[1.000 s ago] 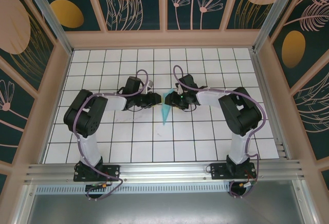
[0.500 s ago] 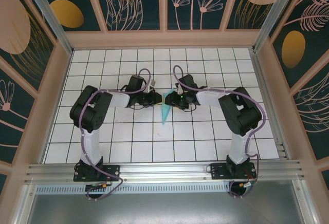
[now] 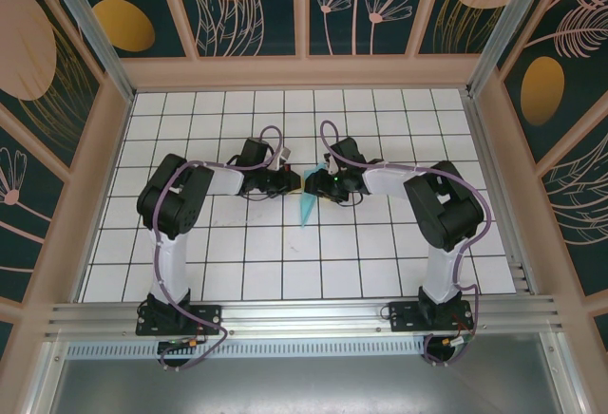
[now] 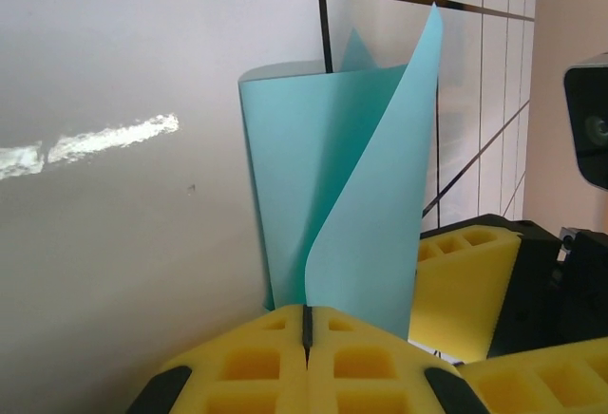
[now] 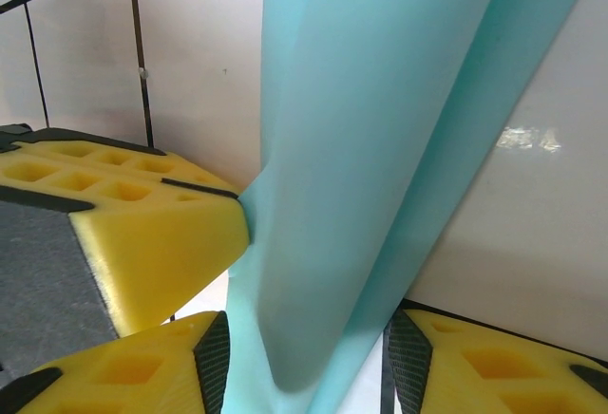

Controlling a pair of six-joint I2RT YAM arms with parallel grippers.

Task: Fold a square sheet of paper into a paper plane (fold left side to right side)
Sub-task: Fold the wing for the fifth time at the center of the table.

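Observation:
The square sheet of paper is folded into a slim, pointed, light turquoise paper plane [image 3: 305, 209]. It hangs between my two grippers at mid-table, tip toward the near edge. My left gripper [image 3: 296, 182] is shut, its yellow pads [image 4: 256, 362] pressed together where the paper's [image 4: 332, 167] fold runs into the seam. From the right wrist, that gripper's tip [image 5: 161, 234] pinches the paper's [image 5: 380, 148] left edge. My right gripper [image 5: 304, 362] stands half wide around the bowed paper, which fills the gap between its pads [image 5: 214, 357].
White gridded tabletop [image 3: 237, 262] lies all around, walled by a wooden frame [image 3: 104, 196] at left, right and back. The two wrists nearly touch at the middle; my right gripper's yellow finger [image 4: 465, 272] sits close beside the left one.
My left arm has slid right toward the paper and its jaws have closed on the paper's edge. The right arm and the paper have stayed put.

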